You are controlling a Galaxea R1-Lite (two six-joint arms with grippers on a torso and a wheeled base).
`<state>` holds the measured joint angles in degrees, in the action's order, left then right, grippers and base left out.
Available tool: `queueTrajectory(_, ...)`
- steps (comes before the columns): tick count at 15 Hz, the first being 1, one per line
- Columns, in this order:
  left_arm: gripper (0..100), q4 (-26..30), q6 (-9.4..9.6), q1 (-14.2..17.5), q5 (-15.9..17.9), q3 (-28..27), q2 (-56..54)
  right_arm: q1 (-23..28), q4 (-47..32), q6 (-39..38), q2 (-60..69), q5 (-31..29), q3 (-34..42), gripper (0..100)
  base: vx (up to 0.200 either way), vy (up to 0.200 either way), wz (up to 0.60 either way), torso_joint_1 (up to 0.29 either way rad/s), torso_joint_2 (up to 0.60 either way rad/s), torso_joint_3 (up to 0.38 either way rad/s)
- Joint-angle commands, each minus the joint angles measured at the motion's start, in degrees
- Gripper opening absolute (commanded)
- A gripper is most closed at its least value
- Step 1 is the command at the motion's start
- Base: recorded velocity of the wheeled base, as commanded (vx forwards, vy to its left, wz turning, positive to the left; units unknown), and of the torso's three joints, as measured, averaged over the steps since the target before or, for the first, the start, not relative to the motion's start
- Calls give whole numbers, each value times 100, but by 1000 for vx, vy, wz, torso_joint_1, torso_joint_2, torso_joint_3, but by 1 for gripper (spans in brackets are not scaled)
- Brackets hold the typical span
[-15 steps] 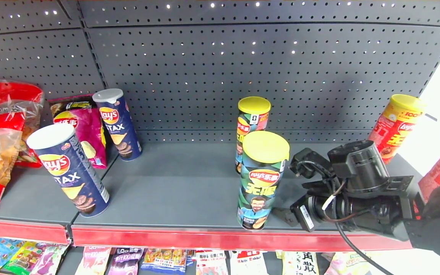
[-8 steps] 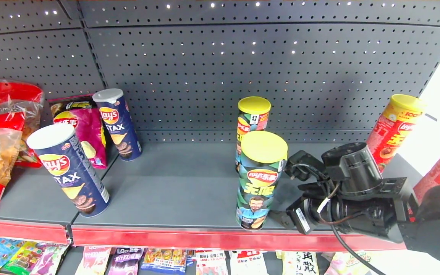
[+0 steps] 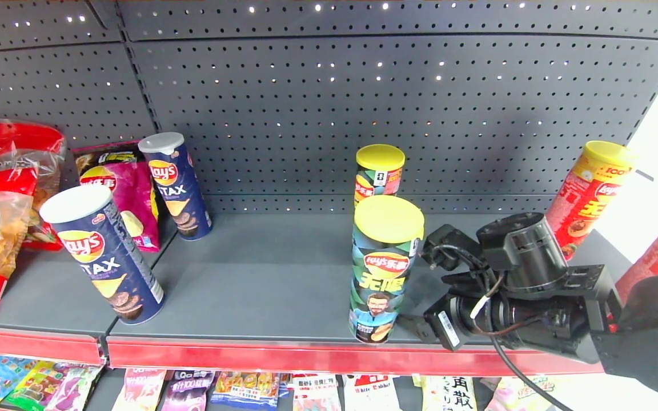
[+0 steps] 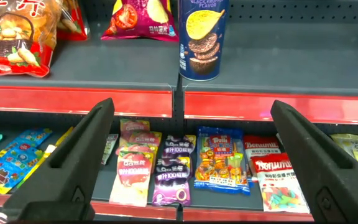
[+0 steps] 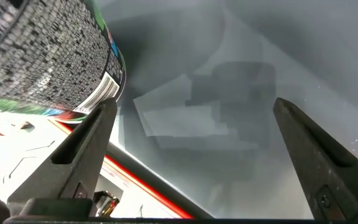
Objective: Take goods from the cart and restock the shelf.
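Over the last second, your right gripper [image 5: 191,112] and the green can [image 3: 385,268] shifted slightly left together. The can stands upright at the shelf [image 3: 260,285] front edge. Jaws are apart, one fingertip just beside the can; placement looks nearly finished.

A red oval logo and white block letters stood on the dark blue cardboard tube [image 3: 103,260] with a white lid. The green patterned yellow-lidded tube [image 3: 383,271] bore yellow characters and a barcode [image 5: 107,87].
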<state>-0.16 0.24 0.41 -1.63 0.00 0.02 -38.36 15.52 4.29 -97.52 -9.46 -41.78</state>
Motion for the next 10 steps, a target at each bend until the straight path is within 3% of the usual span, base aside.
queueTrajectory(1,100,-2,2,2,-4,0,-2,-48,4,-16,-3,-3,-23,100,0,0,0,0,0,0)
queueTrajectory(10,100,-2,11,2,-4,0,-2,-163,4,-42,-82,-3,-138,100,0,0,0,0,0,0)
